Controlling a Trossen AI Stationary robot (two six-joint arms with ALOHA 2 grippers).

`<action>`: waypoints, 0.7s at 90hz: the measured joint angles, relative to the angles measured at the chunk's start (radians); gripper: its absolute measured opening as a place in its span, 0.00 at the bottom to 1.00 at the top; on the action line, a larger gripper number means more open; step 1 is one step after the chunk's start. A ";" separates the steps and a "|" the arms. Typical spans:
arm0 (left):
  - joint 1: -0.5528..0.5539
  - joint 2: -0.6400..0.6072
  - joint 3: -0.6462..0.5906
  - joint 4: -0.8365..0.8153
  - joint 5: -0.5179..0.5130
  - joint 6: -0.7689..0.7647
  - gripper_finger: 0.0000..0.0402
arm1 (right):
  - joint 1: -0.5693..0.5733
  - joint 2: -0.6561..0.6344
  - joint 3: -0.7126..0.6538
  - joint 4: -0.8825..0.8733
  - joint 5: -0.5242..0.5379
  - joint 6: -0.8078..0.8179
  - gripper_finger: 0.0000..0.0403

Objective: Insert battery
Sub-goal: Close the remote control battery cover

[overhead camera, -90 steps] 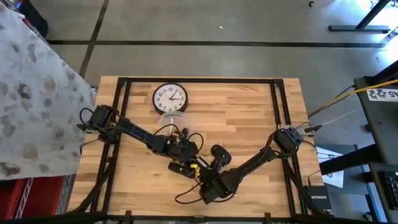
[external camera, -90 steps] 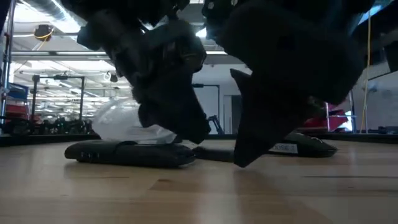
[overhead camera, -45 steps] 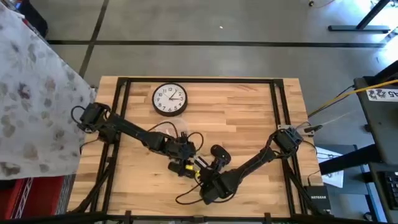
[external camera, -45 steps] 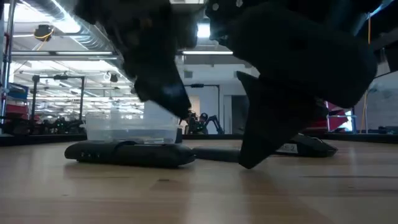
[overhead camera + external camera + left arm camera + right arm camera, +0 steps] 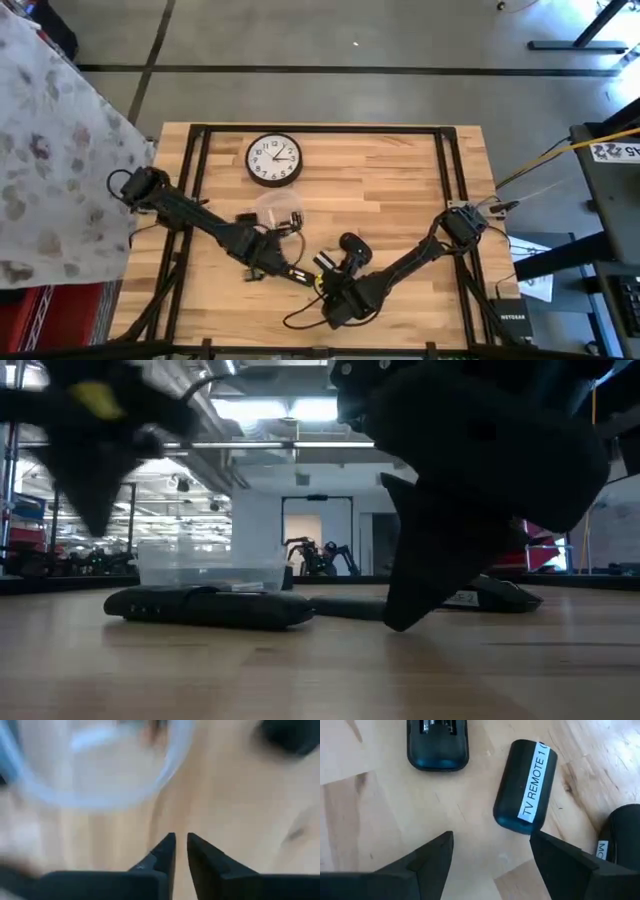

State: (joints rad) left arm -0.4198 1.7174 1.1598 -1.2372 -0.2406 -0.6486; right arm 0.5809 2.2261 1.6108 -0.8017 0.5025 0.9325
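Observation:
A black TV remote (image 5: pixel 210 606) lies flat on the wooden table, its open battery bay (image 5: pixel 437 727) facing up. Its loose cover (image 5: pixel 525 785), labelled "TV REMOTE 1", lies beside it. No battery shows plainly. My right gripper (image 5: pixel 491 837) hovers open just short of the remote and the cover, with nothing between its fingers. My left gripper (image 5: pixel 180 842) is to the left of the remote (image 5: pixel 266 264). Its fingers are shut with only a slit between them, and nothing shows in it. In the low view it is a blur up at the left (image 5: pixel 90 460).
A clear round tub (image 5: pixel 278 210) stands behind the remote, also in the low view (image 5: pixel 210 565). A black mouse (image 5: pixel 350 245) lies to the right of the cover. A wall clock (image 5: pixel 273 160) lies flat at the far side. Bare wood spreads to the right.
My left gripper has drawn away from the remote toward the table's left and near edges and has risen. The clear tub, a tilted blur behind that gripper a second ago, now stands flat behind the remote. My right gripper has kept still.

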 joint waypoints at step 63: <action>0.104 0.003 -0.123 0.627 -0.007 0.154 0.00 | 0.009 0.000 0.001 -0.012 0.005 0.026 0.63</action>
State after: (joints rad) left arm -0.3157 1.7204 1.0366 -0.6101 -0.2477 -0.4941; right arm 0.5896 2.2261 1.6115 -0.8141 0.5076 0.9589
